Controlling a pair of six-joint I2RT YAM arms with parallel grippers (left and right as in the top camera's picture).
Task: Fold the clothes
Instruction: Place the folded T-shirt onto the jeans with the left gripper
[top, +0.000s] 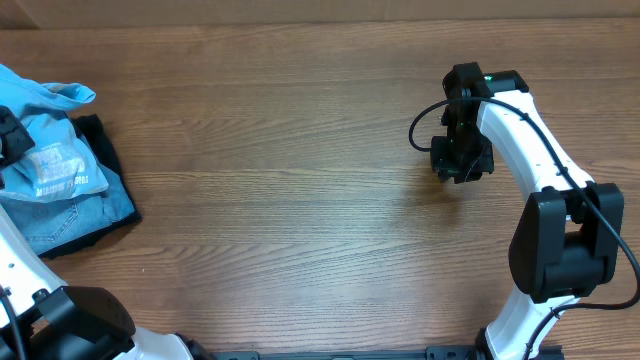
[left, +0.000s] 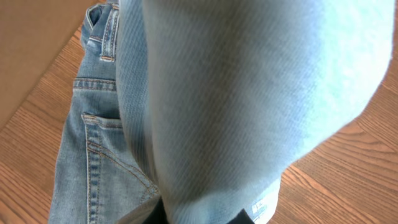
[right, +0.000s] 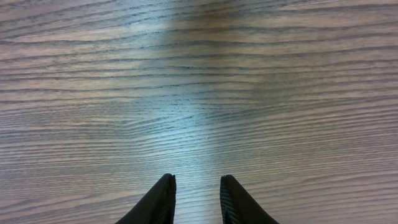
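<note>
The clothes, a light sky-blue T-shirt (top: 40, 100), lie bunched at the table's far left edge on top of other garments. In the left wrist view the T-shirt (left: 249, 93) drapes right in front of the camera and fills most of the picture. My left gripper (left: 199, 218) is shut on a fold of it, and only the dark finger bases show at the bottom edge. In the overhead view the left gripper (top: 10, 135) is partly buried in the cloth. My right gripper (right: 198, 180) stands open over bare wood at the right (top: 460, 160), with nothing between its fingers.
Faded blue denim jeans (top: 70, 215) lie under the T-shirt, their back pocket (left: 106, 155) in the left wrist view. A black garment (top: 100, 145) sticks out beneath them. The wooden table (top: 300, 200) stretches between the two arms.
</note>
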